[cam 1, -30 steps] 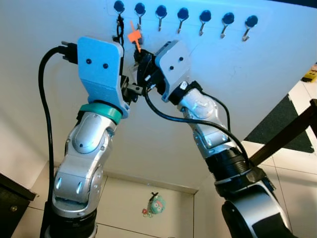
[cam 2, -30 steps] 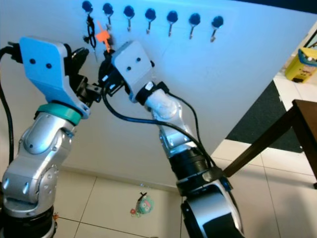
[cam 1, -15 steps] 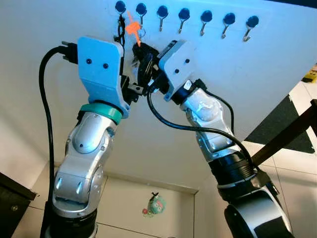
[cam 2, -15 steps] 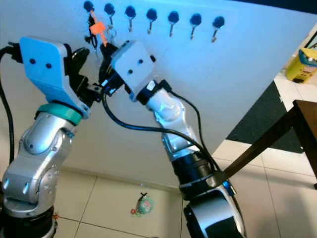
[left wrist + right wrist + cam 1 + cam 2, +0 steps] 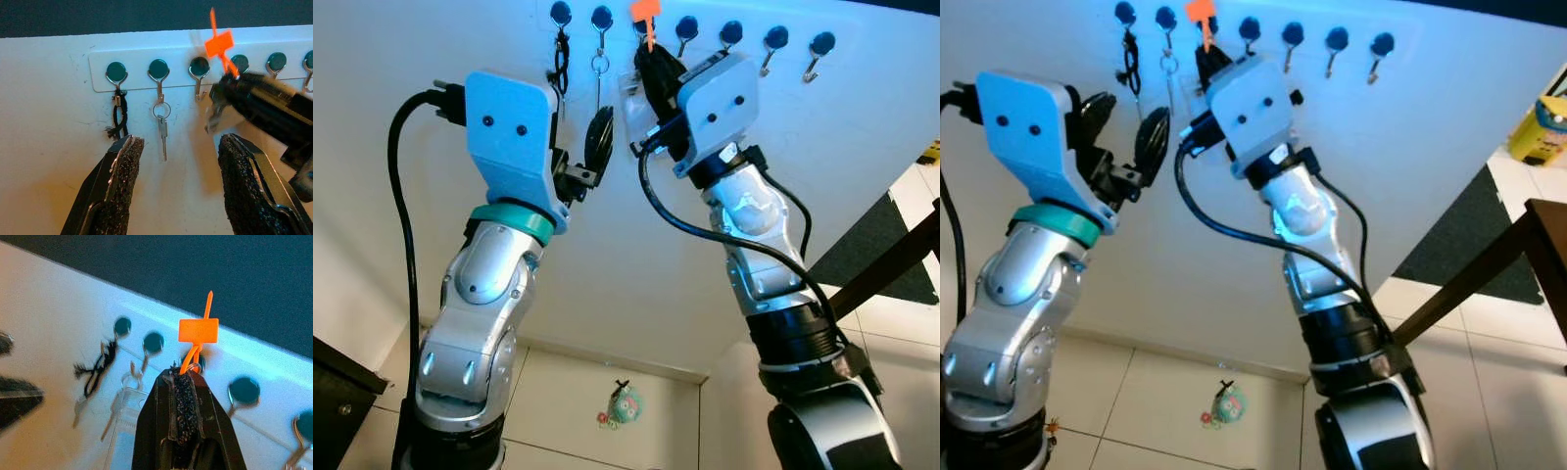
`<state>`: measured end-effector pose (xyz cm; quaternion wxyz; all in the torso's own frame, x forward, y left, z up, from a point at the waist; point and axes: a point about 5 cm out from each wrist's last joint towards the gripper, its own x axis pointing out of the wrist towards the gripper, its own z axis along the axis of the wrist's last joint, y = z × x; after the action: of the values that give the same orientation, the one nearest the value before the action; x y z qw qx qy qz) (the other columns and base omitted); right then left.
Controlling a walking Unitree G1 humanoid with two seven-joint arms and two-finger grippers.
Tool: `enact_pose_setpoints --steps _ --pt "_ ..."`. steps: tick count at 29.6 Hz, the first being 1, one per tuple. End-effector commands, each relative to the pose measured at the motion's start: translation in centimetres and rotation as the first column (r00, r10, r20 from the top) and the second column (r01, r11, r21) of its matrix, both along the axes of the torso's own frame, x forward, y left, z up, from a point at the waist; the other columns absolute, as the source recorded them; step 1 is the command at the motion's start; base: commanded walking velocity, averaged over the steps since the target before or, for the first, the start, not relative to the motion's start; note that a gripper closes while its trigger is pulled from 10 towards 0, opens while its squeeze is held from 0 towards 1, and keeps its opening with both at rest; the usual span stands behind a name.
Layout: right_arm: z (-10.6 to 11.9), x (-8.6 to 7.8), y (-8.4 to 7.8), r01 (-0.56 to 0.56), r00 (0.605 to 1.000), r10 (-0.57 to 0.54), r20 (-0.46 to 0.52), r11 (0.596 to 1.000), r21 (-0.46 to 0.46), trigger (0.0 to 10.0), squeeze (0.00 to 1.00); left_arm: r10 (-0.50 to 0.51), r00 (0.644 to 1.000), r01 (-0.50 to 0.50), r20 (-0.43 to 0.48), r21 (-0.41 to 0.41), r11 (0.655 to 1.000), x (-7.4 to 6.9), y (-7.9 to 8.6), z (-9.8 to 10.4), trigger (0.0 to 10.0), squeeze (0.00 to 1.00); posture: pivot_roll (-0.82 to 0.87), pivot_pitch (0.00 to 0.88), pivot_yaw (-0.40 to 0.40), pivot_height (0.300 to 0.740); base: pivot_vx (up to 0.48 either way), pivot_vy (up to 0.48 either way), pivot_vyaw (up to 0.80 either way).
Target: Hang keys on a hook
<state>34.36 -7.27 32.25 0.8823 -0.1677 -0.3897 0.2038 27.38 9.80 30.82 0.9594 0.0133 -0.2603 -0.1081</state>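
A white wall (image 5: 862,127) is seen from above, with a hook rail (image 5: 142,73) along its top. Both arms are raised toward the rail. The left gripper (image 5: 178,181) is held below it, fingers spread apart and empty. The right gripper (image 5: 182,384) is raised just under the rail's third hook (image 5: 199,68), fingers pressed together on an orange-tagged key (image 5: 198,331). A black cord (image 5: 117,120) hangs on the first hook and a silver key (image 5: 162,132) on the second.

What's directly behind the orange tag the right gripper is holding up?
Behind the orange tag sits the third hook of the white rack. The right gripper, shut on the tag's ring, covers the hook's lower curve, so engagement cannot be seen.
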Motion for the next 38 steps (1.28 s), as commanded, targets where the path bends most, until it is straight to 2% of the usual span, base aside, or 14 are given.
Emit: enact_pose_setpoints --steps 1,25,32,38 --pt "0.1 0.3 0.0 -0.01 1.0 0.01 -0.01 1.0 0.002 10.0 0.0 -0.02 1.0 0.02 -0.015 0.0 1.0 0.0 -0.3 -0.3 10.0 0.0 -0.1 0.086 0.041 0.74 0.0 0.0 0.0" --pt "-0.3 1.6 1.3 -0.028 0.998 0.025 -0.065 0.999 -0.032 10.0 0.0 -0.011 1.0 0.011 -0.017 -0.001 1.0 -0.1 -0.2 -0.3 10.0 0.0 -0.09 0.094 0.036 0.74 0.0 0.0 0.0" --pt "-0.4 1.9 1.8 -0.064 0.994 0.059 -0.092 0.997 -0.047 10.0 0.0 -0.009 1.0 0.009 -0.018 -0.001 1.0 -0.2 -0.2 -0.3 10.0 0.0 -0.09 0.094 0.036 0.74 0.0 0.0 0.0" --pt "-0.8 2.3 2.6 -0.101 0.987 0.086 -0.137 0.989 -0.105 10.0 0.0 -0.006 1.0 0.006 -0.019 -0.002 1.0 -0.2 -0.2 -0.3 10.0 0.0 -0.08 0.099 0.032 0.74 0.0 0.0 0.0"
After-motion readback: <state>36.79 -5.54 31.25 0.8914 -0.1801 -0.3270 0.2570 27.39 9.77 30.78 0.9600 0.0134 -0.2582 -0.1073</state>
